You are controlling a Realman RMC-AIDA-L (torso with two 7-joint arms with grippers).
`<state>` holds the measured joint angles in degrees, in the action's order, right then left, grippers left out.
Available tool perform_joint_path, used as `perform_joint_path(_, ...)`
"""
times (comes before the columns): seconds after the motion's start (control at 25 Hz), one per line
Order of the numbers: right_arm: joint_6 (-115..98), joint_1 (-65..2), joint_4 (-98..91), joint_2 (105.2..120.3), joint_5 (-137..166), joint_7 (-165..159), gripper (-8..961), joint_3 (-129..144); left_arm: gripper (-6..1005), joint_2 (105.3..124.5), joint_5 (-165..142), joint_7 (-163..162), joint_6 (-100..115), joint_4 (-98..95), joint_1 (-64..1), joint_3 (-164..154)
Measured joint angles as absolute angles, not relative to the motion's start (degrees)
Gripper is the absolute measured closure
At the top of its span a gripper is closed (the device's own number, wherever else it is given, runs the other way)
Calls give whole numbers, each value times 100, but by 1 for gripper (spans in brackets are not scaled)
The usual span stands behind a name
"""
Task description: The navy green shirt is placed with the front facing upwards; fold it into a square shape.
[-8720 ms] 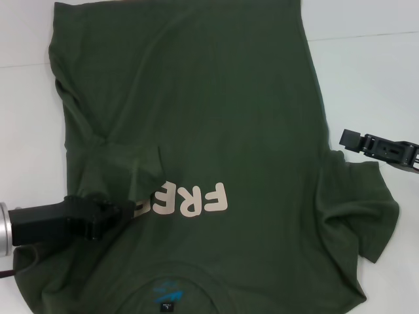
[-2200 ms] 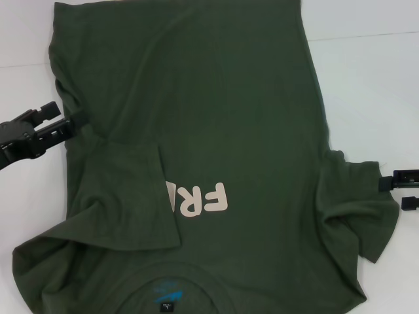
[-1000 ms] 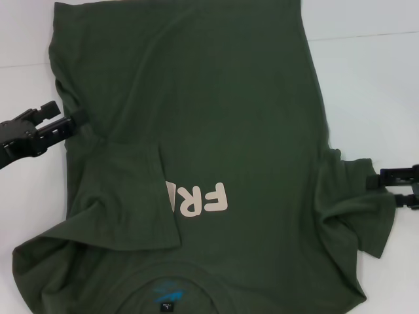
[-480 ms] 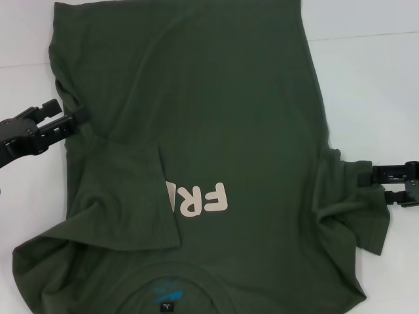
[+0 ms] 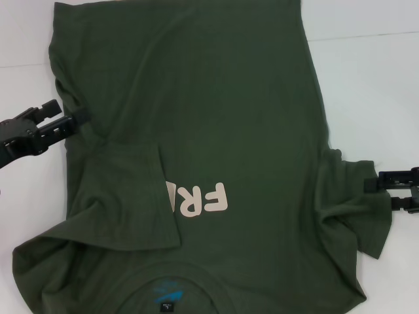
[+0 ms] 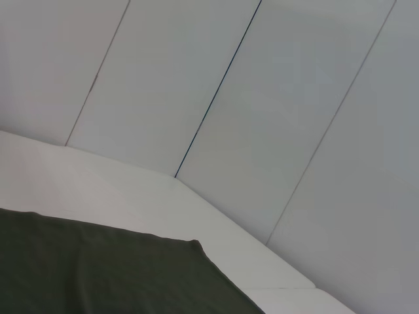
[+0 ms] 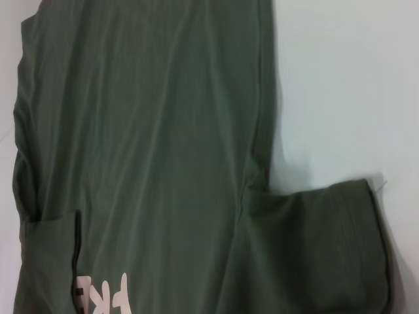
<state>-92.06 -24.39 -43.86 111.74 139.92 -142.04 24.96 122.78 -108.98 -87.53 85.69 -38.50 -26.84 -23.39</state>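
The navy green shirt (image 5: pixel 222 118) lies flat on the white table, front up, with its collar and blue neck label (image 5: pixel 165 294) nearest me. Its left sleeve (image 5: pixel 124 196) is folded in over the chest and covers part of the pale pink lettering (image 5: pixel 200 198). My left gripper (image 5: pixel 63 112) is open at the shirt's left edge. My right gripper (image 5: pixel 382 195) is open at the outer edge of the spread right sleeve (image 5: pixel 357 209). The right wrist view shows the shirt body (image 7: pixel 150 131) and that sleeve (image 7: pixel 321 248). The left wrist view shows a shirt corner (image 6: pixel 98 268).
The white table (image 5: pixel 366 85) lies bare on both sides of the shirt. A thin seam line (image 5: pixel 366 34) runs across it at the far right. Pale wall panels (image 6: pixel 262 98) stand behind the table in the left wrist view.
The right gripper has come down to the sleeve's edge, then shifted slightly back right and down. The left gripper has barely moved at the shirt's left edge.
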Motion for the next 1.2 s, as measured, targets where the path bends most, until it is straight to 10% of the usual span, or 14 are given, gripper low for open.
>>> perform_joint_path(0.56,-9237,-2468,-4316,11205,14131,-14148,123,2548,92,12278,-10898,-8753,8572,-3849,-2672,-2307)
perform_joint_path(1.2,-9205,-2445,-4315,11205,14135,-14142,644,2538,93,12278,-10889,-8754,8569,-3850,-2663,-2285)
